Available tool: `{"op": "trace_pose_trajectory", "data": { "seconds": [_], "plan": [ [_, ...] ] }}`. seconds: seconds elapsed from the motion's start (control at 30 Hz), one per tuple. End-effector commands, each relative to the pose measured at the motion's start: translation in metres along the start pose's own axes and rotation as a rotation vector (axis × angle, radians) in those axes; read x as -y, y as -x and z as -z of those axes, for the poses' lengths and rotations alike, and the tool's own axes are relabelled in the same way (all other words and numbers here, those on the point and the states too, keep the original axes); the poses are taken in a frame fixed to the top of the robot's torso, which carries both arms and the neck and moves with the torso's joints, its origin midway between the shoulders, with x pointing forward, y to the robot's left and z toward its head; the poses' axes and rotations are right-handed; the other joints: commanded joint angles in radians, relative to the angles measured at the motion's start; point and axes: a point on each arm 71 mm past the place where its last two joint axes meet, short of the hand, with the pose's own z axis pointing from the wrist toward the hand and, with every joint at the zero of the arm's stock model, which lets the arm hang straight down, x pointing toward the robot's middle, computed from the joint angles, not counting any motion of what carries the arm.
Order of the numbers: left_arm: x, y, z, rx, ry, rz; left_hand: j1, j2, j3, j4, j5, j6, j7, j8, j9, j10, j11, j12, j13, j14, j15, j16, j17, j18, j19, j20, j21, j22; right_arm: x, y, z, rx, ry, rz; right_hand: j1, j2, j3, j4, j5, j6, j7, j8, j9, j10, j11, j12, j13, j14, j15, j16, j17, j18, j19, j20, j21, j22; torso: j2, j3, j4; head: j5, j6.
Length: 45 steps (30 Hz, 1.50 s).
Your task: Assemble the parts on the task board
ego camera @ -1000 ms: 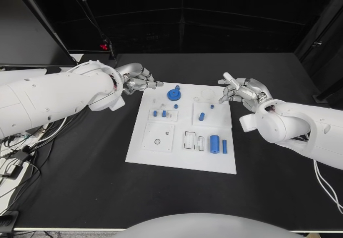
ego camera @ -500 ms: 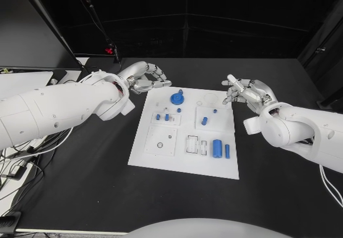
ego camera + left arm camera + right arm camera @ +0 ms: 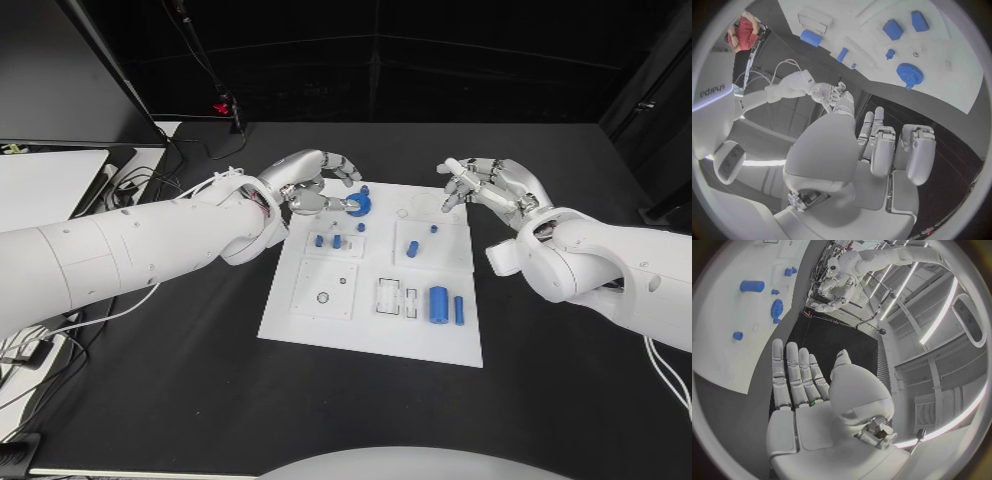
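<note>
Left hand (image 3: 315,187) is hovering with fingers loosely curled and apart, holding nothing. Right hand (image 3: 490,185) is hovering opposite it, palm open, fingers extended and spread.

A robotics lab: black table (image 3: 173,380), dark framed surround, loose cables (image 3: 36,330).

The left hand (image 3: 307,186) has swung in over the task board (image 3: 368,330) — fingers beside the blue gear (image 3: 355,203).
</note>
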Motion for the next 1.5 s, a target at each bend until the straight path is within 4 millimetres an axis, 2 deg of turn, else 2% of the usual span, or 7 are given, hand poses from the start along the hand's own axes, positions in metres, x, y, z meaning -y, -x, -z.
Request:
{"op": "trace_pose_trajectory", "data": {
  "seconds": [0.03, 0.2, 0.33, 0.63, 0.97, 1.17, 1.5],
  "plan": [
    [0.011, -0.011, -0.002, -0.063, -0.169, -0.271, 0.030, -0.007, 0.029, -0.003, -0.018, 0.053, 0.003, -0.032, -0.033, 0.033, -0.010, -0.021, -0.048, 0.104, -0.007, 0.001, 0.263, -0.020, 0.105, -0.010, 0.003, 0.263, -0.005, -0.001, -0.001, 0.000, 0.054, 0.032, 0.007, 0.000, -0.007, -0.001, -0.001, -0.010, 0.029, 0.004, -0.001, 0.006, 0.000, -0.001, -0.002, 0.007, -0.001, 0.003, -0.002, 0.011, 0.009, 0.002, 0.007, 0.000, 0.000, 0.0005, -0.0018, -0.001, 0.000],
    [0.011, -0.022, -0.008, -0.130, -0.194, -0.381, 0.076, -0.007, 0.082, -0.002, -0.067, 0.127, -0.013, -0.098, -0.088, 0.081, -0.021, -0.064, -0.131, 0.104, -0.016, 0.001, 0.263, -0.020, 0.105, -0.021, 0.003, 0.263, -0.004, 0.000, -0.002, 0.008, 0.050, 0.023, 0.007, 0.001, -0.006, -0.001, -0.001, -0.010, 0.028, 0.004, -0.001, 0.006, 0.000, -0.001, -0.004, 0.008, -0.001, 0.004, -0.003, 0.011, 0.010, 0.001, 0.007, 0.000, 0.000, 0.0005, -0.0014, -0.003, 0.001],
    [0.011, -0.027, -0.013, -0.149, -0.188, -0.420, 0.111, -0.005, 0.114, -0.006, -0.074, 0.162, -0.019, -0.121, -0.108, 0.099, -0.027, -0.082, -0.166, 0.104, -0.019, 0.001, 0.263, -0.020, 0.105, -0.026, 0.003, 0.263, -0.003, 0.001, -0.002, 0.013, 0.046, 0.019, 0.007, 0.001, -0.006, -0.001, 0.000, -0.010, 0.029, 0.004, -0.001, 0.007, -0.001, -0.001, -0.005, 0.009, -0.001, 0.004, -0.003, 0.011, 0.011, 0.001, 0.007, 0.000, 0.000, 0.0005, -0.0012, -0.004, 0.002],
    [0.009, -0.034, -0.026, -0.165, -0.162, -0.489, 0.155, -0.006, 0.163, -0.003, -0.079, 0.196, -0.029, -0.166, -0.143, 0.128, -0.035, -0.117, -0.225, 0.104, -0.028, 0.001, 0.263, -0.020, 0.105, -0.035, 0.003, 0.263, -0.001, 0.002, -0.003, 0.015, 0.033, 0.007, 0.007, 0.002, -0.006, -0.001, 0.000, -0.010, 0.029, 0.004, -0.001, 0.007, -0.001, -0.001, -0.006, 0.009, -0.001, 0.005, -0.004, 0.011, 0.011, 0.001, 0.007, 0.000, 0.000, 0.0010, -0.0008, -0.003, 0.005],
    [0.006, -0.042, -0.034, -0.241, -0.129, -0.530, 0.158, -0.008, 0.178, -0.003, -0.089, 0.215, -0.036, -0.179, -0.154, 0.129, -0.044, -0.133, -0.241, 0.104, -0.040, 0.001, 0.263, -0.020, 0.105, -0.042, 0.003, 0.263, 0.000, 0.001, -0.004, 0.013, 0.025, 0.002, 0.007, 0.002, -0.006, -0.001, 0.000, -0.010, 0.029, 0.004, -0.001, 0.007, -0.001, 0.000, -0.006, 0.009, -0.001, 0.005, -0.004, 0.011, 0.012, 0.001, 0.007, -0.001, -0.001, 0.0008, -0.0004, -0.008, 0.002],
    [0.005, -0.048, -0.035, -0.303, -0.128, -0.535, 0.141, -0.024, 0.177, -0.001, -0.101, 0.241, -0.042, -0.187, -0.161, 0.137, -0.052, -0.141, -0.242, 0.104, -0.054, 0.001, 0.263, -0.020, 0.105, -0.051, 0.003, 0.263, 0.000, 0.002, -0.004, 0.014, 0.023, 0.002, 0.007, 0.003, -0.006, -0.001, 0.000, -0.010, 0.029, 0.004, -0.001, 0.008, -0.001, 0.000, -0.007, 0.009, -0.001, 0.005, -0.004, 0.011, 0.012, 0.001, 0.007, -0.001, 0.000, 0.0012, 0.0008, -0.010, -0.002],
    [0.006, -0.053, -0.038, -0.330, -0.145, -0.580, 0.154, -0.021, 0.190, -0.004, -0.111, 0.259, -0.049, -0.193, -0.167, 0.142, -0.060, -0.148, -0.242, 0.104, -0.052, 0.001, 0.263, -0.020, 0.105, -0.055, 0.003, 0.263, 0.000, 0.002, -0.004, 0.015, 0.022, 0.002, 0.007, 0.003, -0.006, -0.001, 0.000, -0.011, 0.029, 0.004, -0.001, 0.008, -0.001, 0.000, -0.008, 0.009, -0.001, 0.005, -0.005, 0.011, 0.012, 0.001, 0.007, -0.001, 0.000, -0.0003, 0.0007, -0.017, -0.009]
  ]
}}
